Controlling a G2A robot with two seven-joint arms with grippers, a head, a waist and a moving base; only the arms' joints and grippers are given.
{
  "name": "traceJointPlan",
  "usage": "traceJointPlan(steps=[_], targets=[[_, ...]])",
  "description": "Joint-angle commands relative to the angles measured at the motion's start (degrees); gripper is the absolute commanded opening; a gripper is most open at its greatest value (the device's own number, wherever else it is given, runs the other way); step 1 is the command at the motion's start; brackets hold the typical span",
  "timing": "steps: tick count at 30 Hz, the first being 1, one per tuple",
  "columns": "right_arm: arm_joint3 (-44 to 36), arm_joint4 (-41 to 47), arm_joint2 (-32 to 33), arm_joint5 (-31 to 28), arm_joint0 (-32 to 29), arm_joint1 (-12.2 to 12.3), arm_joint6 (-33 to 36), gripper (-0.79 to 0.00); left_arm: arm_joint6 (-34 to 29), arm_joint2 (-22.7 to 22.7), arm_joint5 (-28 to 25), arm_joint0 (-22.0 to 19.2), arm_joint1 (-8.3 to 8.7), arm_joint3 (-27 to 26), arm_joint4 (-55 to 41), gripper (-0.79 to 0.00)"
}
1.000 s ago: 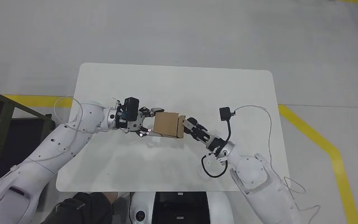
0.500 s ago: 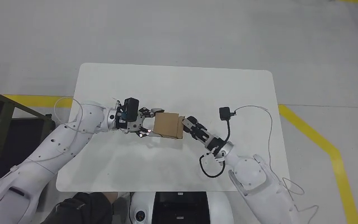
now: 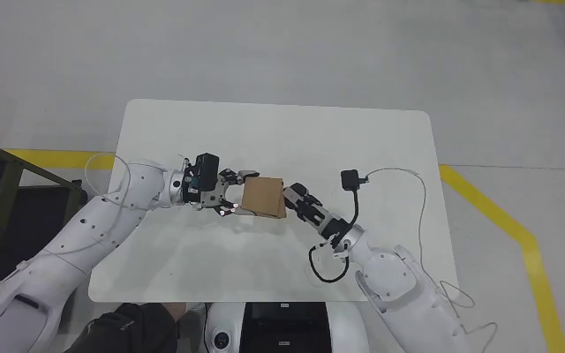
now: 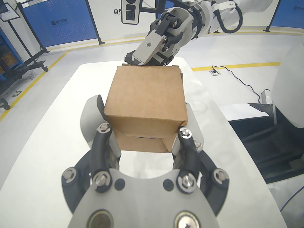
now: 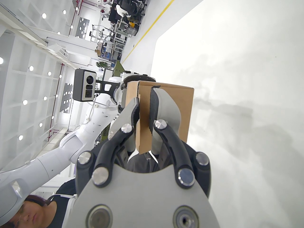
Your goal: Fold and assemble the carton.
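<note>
**A:** What has the left gripper got?

**B:** The carton. Its fingers are spread wide, one on each side wall at that end, and both look pressed to the board. I read that as a hold, not a hover.

**A:** And the right gripper?

**B:** It is at the carton's opposite end and nearly closed. It pinches one thin flap edge-on, a finger on either face.

**A:** Where is the carton itself?

**B:** Between the two grippers, with the table under it, about over the table's middle. It hangs well clear of the table.

**A:** Is it closed up?

**B:** Not at the left gripper's end, I think. A lower panel sits set back under the top one, with a dark gap between them.

**A:** How will it handle?

**B:** Light, I would say, since it is thin brown board with nothing seen inside. The panels should be stiff across their faces but give readily at the creases. While the ends are open, the shell will likely skew if pushed at a corner. A hard squeeze mid-wall could dent it. The matte surface should not slip much.

**A:** So where should it be held?

**B:** Across the side walls close to the corners, where the board is stiffest, much as the left gripper has it. Take the flap near its free edge, so it turns on its own crease and does not buckle.
</note>
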Motion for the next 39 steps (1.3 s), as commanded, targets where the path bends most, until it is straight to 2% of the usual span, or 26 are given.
traceJointPlan(steps=[1, 10, 13, 14, 15, 16, 17, 18, 29, 34, 39], targets=[[0.22, -0.15, -0.22, 0.10, 0.26, -0.11, -0.53, -0.723, 0.03, 0.07, 0.00, 0.00, -0.02, -0.05, -0.08, -0.339], [0.45, -0.15, -1.71, 0.40, 0.74, -0.71, -2.71, -0.723, 0.34, -0.05, 0.00, 0.13, 0.05, -0.06, -0.07, -0.342], [0.44, 0.01, -1.93, 0.25, 0.83, -0.84, -2.99, -0.680, 0.29, 0.06, 0.00, 0.11, 0.00, 0.02, -0.09, -0.339], [0.32, 0.11, -1.83, 0.07, 0.77, -0.86, -3.17, -0.628, 0.32, 0.08, 0.00, 0.10, -0.01, 0.10, -0.07, -0.339], [0.12, 0.26, -1.62, -0.10, 0.62, -0.87, -3.44, -0.437, 0.34, 0.04, 0.00, 0.09, 0.00, 0.24, -0.15, -0.339], [-0.09, 0.30, -1.33, -0.35, 0.38, -0.84, -3.71, -0.376, 0.34, 0.00, 0.00, 0.11, 0.01, 0.36, -0.27, -0.342], [-0.35, 0.29, -1.03, -0.53, 0.06, -0.80, -3.84, -0.040, 0.34, -0.10, 0.00, 0.11, 0.04, 0.55, -0.35, -0.336], [-0.64, 0.29, -0.69, -0.67, -0.28, -0.74, -3.89, 0.000, 0.34, -0.17, 0.00, 0.12, 0.06, 0.73, -0.33, -0.332], [-2.43, 0.99, 3.22, -4.84, -2.60, -0.04, -1.47, 0.000, -0.55, 1.65, 0.00, -0.53, -0.61, 3.88, -0.29, -0.320], [-1.73, 0.00, 4.79, -11.44, -2.81, 0.44, 1.33, 0.000, -2.91, 5.07, 0.03, -2.95, -2.56, 8.09, -0.45, -0.317], [-1.11, -2.91, 5.73, -17.57, -3.04, 0.87, 2.88, 0.000, -2.55, 7.82, 1.37, -5.24, -5.12, 12.40, -0.06, -0.332]])
